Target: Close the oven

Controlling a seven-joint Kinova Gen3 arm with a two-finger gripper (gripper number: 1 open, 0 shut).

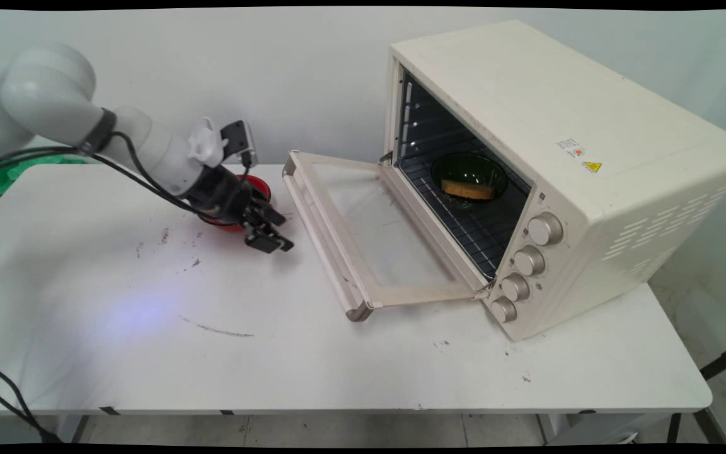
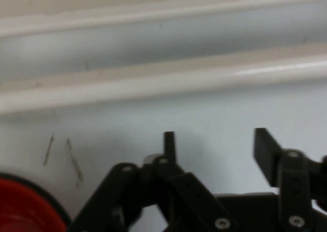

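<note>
Arm's black two-finger gripper [image 1: 268,234] hangs low over the white table [image 1: 338,366], just in front of a red round bowl [image 1: 256,188]; fingers apart w/ nothing between them, touching nothing afaict. Right of it: cream toaster oven [image 1: 564,157], glass drop-down door [image 1: 375,233] lying open, dark green glass bowl [image 1: 469,176] on the rack holding what's prob. a yellowish bread slice [image 1: 469,189].

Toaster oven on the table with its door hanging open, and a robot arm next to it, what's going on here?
The end effector hovers low over the white table, fingers open and holding nothing, between a red bowl behind it and the handle of the open door of the toaster oven. Inside the oven, a dark green bowl with a yellowish piece of food sits on the rack.
</note>
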